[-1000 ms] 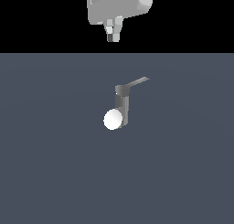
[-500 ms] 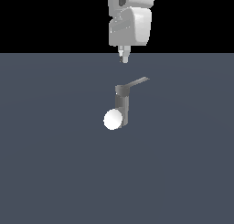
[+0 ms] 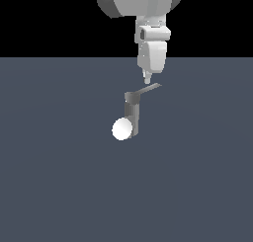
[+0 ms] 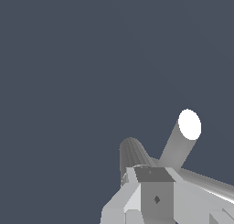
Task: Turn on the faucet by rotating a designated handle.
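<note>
The faucet (image 3: 132, 112) is a small grey upright column with a darker cap. Its handle (image 3: 149, 90), a thin light-grey bar, sticks out from the cap toward the exterior view's right and slightly upward. My gripper (image 3: 147, 79) hangs just above the middle of the bar, fingers pressed together into one narrow tip with nothing between them. I cannot tell whether the tip touches the bar. In the wrist view the shut fingers (image 4: 153, 182) sit in front of the ribbed column (image 4: 131, 153), and the handle (image 4: 208, 184) runs off to one side.
The spout's flat white end shows low in front of the column on the exterior view's left; in the wrist view it shows as a white round end (image 4: 189, 124) on a grey tube. The flat dark grey-blue floor (image 3: 59, 177) lies all around.
The gripper has come down and toward the exterior view's right, from high above the faucet to just over the handle. Faucet and handle have not moved.
</note>
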Controlling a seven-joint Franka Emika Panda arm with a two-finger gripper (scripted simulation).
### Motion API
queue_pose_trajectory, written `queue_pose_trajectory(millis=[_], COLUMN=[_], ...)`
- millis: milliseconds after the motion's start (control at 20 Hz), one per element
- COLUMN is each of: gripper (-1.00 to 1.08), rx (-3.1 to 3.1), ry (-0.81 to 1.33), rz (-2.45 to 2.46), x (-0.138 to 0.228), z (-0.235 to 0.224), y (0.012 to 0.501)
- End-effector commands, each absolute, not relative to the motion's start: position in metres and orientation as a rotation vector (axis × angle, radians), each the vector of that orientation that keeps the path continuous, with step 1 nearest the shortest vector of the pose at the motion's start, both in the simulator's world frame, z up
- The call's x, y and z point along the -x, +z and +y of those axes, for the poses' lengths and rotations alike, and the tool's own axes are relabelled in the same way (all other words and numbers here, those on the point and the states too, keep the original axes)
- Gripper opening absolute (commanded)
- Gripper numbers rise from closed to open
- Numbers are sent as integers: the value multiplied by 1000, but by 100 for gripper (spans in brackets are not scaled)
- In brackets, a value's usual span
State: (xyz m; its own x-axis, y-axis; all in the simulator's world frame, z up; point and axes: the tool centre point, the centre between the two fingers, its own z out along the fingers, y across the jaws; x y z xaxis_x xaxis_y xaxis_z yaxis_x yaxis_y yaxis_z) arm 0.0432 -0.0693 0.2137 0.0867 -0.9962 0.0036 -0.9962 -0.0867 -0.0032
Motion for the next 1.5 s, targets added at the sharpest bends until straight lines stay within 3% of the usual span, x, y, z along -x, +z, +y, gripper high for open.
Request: queue_pose_trajectory(millis=[0, 750, 1450], gripper=[-100, -100, -100], rx=[-2252, -2122, -2122], ry=[7, 1, 0], rz=[-2189, -2315, -2316], x=[-51, -64, -22], z=[-81, -105, -105], y=[203, 182, 182])
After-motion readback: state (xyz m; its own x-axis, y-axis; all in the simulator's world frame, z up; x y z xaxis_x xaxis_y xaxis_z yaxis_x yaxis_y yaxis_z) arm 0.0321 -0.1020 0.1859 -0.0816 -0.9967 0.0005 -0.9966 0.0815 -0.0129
